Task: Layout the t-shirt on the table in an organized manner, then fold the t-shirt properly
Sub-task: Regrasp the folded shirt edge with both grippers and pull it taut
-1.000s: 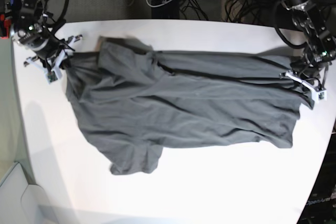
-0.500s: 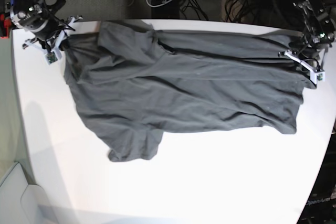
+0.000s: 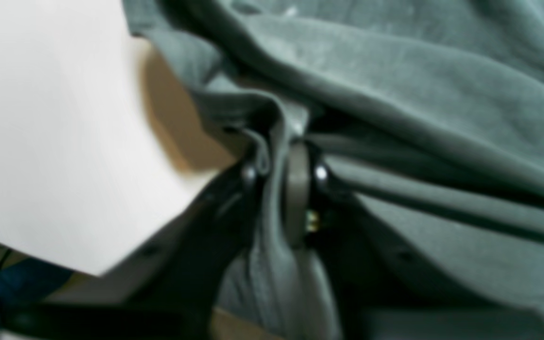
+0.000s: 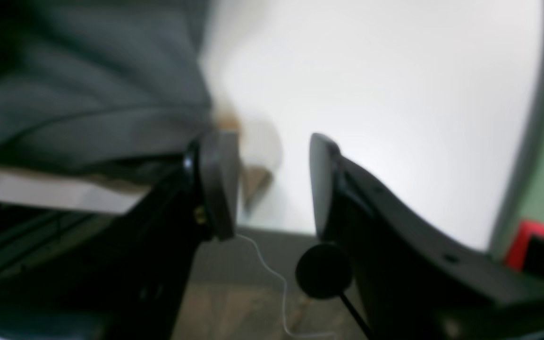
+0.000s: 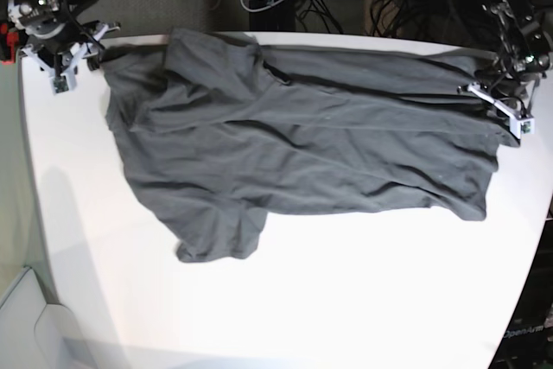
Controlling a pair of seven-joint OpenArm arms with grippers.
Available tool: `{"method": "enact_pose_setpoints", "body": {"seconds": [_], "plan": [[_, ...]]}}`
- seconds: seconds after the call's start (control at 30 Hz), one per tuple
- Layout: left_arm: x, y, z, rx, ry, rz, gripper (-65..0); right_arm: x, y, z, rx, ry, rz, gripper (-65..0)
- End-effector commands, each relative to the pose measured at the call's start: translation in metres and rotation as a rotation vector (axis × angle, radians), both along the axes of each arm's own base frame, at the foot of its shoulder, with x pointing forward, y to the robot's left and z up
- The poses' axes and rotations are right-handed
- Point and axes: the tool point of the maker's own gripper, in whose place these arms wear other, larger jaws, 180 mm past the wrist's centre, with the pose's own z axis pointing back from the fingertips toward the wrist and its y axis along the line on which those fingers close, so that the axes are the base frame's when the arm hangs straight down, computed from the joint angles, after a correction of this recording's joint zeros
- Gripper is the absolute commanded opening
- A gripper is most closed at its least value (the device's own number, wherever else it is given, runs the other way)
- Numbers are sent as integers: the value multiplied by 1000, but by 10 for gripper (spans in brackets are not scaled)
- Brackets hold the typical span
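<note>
On my left gripper (image 3: pixel 284 172) the two pads sit close together with a bunched fold of the t-shirt (image 5: pixel 294 149) pinched between them, though the wrist picture is soft enough that I can't rule out the grip having begun to slacken. My right gripper (image 4: pixel 272 184) is plainly the other way: fingers (image 4: pixel 217 184) spread apart with only the white table (image 5: pixel 328 300) showing in the gap, the dark cloth lying just beside the nearer pad and not in it. In the base view that right gripper sits at the far corner of the table, right at the shirt's edge, while the left one is at the opposite end by the far edge. The shirt itself lies spread across the far half of the table, stretched long between the two arms, still rumpled, with one sleeve drooping toward me and the upper border touching or hanging over the table's far rim. My worry is that edge: with one end free, any pull from the clamped end could drag the whole shirt sideways or tip the overhanging border off the back. If the left grip lets go unevenly, the fold could snag on a pad and lift with the arm, undoing the layout. The creases would also carry into any fold.
</note>
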Motion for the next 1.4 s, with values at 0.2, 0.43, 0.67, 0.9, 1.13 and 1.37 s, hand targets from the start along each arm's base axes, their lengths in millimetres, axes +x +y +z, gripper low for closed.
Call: {"method": "enact_pose_setpoints", "body": {"seconds": [0.2,0.43,0.67,0.9,1.13,1.37], "plan": [[1,8,10,31,-18,-1,-378,8,35,48,7,-158,6,-343],[0,7,9,26,-18,-1,-375,-9,105,25,156,-89,94,-335],[1,6,9,26,-18,-2,-374,-12,147,15,219,-28,193,-335],[1,6,8,25,-18,-2,-374,-8,144,10,211,-7,189,-335],[1,6,8,25,-18,-2,-374,-14,147,-1,232,24,188,-335],[1,6,8,25,-18,-2,-374,-18,151,-18,262,65,179,-341]]}}
